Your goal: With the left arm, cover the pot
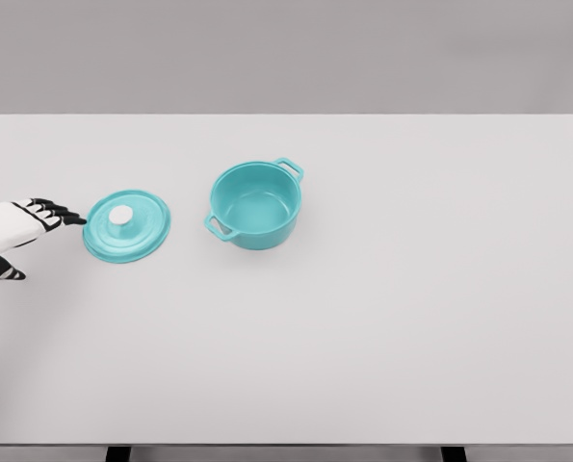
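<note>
White surface fills most of the scene, its near edge at the bottom with two dark supports just showing beneath. Pale grey wall behind the far edge.

Left hand enters low from the left side, white palm, black fingers. Fingers extended and loosely spread, pointing right; thumb dropped below, apart from the rest. Nothing held.

Just off the fingertips, to the hand's right: teal lid, lying flat on the surface, white knob up at its centre. Fingertips reach the lid's near rim; contact or a hair short, cannot tell from this angle.

Further right of the hand, past the lid and slightly farther back: teal pot, upright, open, nothing visible inside. Two loop handles, one toward the far right, one toward the near left. Clear gap of bare surface between lid and pot; they do not touch.

Right arm not visible.
</note>
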